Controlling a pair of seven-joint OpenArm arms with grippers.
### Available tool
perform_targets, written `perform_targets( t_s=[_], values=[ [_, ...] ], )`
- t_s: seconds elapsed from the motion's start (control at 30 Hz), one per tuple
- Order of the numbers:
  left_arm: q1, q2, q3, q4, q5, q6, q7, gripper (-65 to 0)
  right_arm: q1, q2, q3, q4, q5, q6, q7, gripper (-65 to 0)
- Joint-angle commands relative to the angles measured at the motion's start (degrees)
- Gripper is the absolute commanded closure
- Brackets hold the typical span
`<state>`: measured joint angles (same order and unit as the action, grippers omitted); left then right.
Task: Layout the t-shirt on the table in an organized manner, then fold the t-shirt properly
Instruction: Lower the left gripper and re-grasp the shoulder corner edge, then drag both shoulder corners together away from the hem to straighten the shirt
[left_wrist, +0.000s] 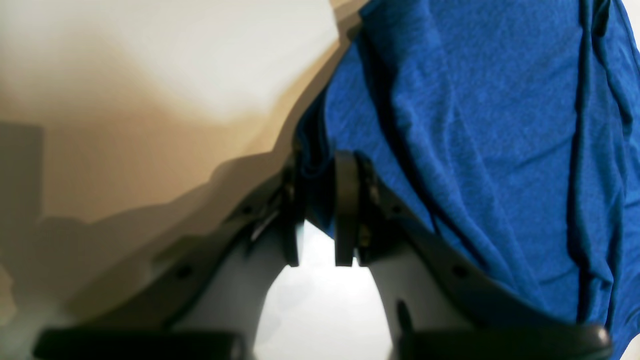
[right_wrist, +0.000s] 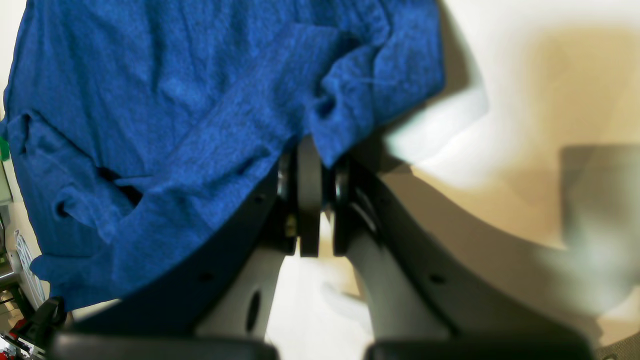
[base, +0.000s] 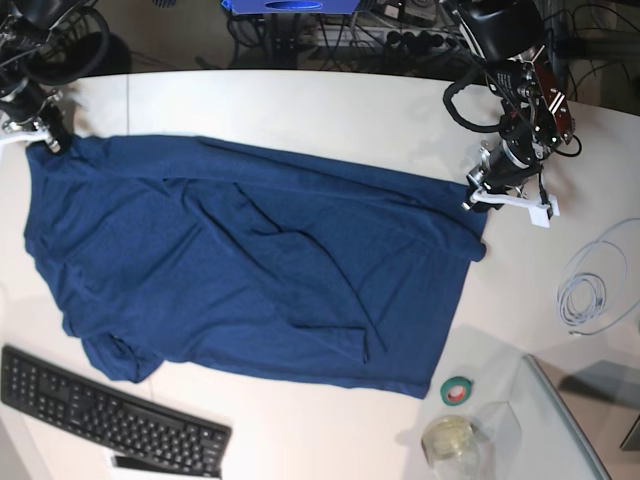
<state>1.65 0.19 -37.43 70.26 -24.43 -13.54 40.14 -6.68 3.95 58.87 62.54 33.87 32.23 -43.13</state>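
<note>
Both jaws pinch soft, wrinkled navy t-shirt (base: 250, 270) corners, apparently, over smooth white table (base: 330, 110).

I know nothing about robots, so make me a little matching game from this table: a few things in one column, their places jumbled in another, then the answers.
Things:
1. dark navy-blue fabric t-shirt
2. black keyboard
3. green roll of tape
4. coiled white cable

Places in the base view:
A. bottom left corner
B. right edge of the white table
C. spread across the middle
D. just off the shirt's lower right corner

Pairs: 1-C, 2-A, 3-D, 4-B
</note>
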Motion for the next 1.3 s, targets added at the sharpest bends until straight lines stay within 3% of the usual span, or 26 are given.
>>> perform_targets(
  t_s=[0.0,0.07,0.33,0.43,0.57,0.87,1.03,1.13,1.27],
  values=[
    [-0.3,-0.2,0.2,0.6,0.0,0.2,0.5,-6.7,0.2,0.8,0.1,0.7,-0.4,0.7,-0.2,-0.2],
    [-0.4,-0.2,0.5,0.6,0.0,1.5,0.5,0.0,0.2,0.8,0.0,0.7,-0.4,0.7,-0.2,-0.2],
    [-1.4,0.0,0.6,5.5,-0.3,2.9,1.4,0.0,0.5,2.3,0.1,1.4,-0.4,-0.3,-3.9,-0.2],
    [-1.8,0.1,0.4,11.4,-0.3,5.8,7.0,0.0,1.3,2.9,0.2,3.6,-0.2,-6.9,-6.1,-0.2],
    [-2.0,0.2,0.1,17.8,-0.4,9.5,11.3,0.0,2.4,3.9,0.2,8.3,0.0,-12.7,-10.4,-0.2],
    [-1.2,2.8,-3.1,28.3,-0.5,10.9,19.2,0.0,6.2,4.0,0.2,16.4,-0.4,-23.6,-20.0,-0.2],
    [4.3,3.0,-4.6,29.0,-0.5,10.7,20.5,0.0,5.1,4.0,0.1,13.3,-0.5,-23.8,-20.1,-0.2],
    [7.5,3.0,-4.8,28.9,-0.5,10.6,20.4,0.0,4.1,4.0,-0.1,10.3,-0.5,-23.8,-17.3,0.0],
    [11.1,3.0,-4.8,28.8,-0.5,10.6,16.3,0.0,1.9,4.0,-0.2,8.0,-0.5,-23.8,-15.1,0.0]
  ],
)
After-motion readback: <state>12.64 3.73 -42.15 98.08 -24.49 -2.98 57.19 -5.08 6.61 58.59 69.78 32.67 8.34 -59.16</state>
